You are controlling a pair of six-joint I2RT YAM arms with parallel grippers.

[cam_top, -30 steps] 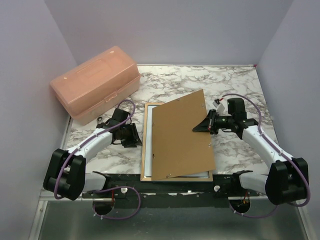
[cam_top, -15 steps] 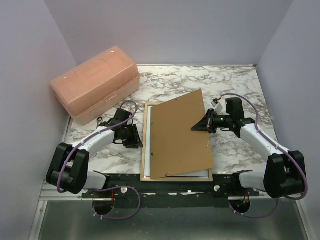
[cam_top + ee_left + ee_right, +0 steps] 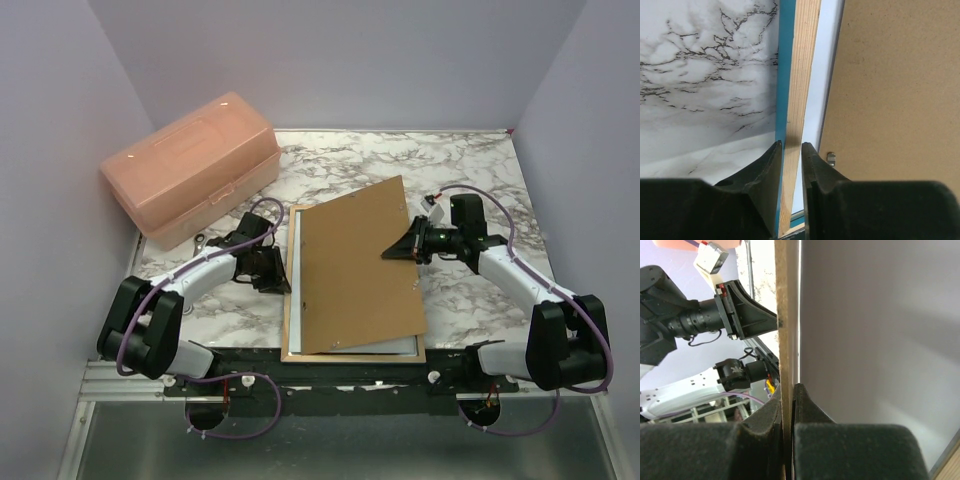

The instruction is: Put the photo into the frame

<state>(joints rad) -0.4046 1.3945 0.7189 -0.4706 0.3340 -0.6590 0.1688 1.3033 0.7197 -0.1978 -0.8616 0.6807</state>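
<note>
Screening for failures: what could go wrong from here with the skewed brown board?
The brown backing board, pinched at its edge by the right gripper, lies skewed; lowered so, it may catch the pale-wood frame. The left gripper straddling the frame's rail could nudge it and the white-backed photo.

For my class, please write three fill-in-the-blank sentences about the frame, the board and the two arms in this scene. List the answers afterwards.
1. The frame lies with its pale ____ reverse facing up.
2. The right end effector is shut on the edge of the ____ backing board.
3. The left end effector has one finger on each side of a rail of the ____.
Answers: wood; brown; frame.
</note>
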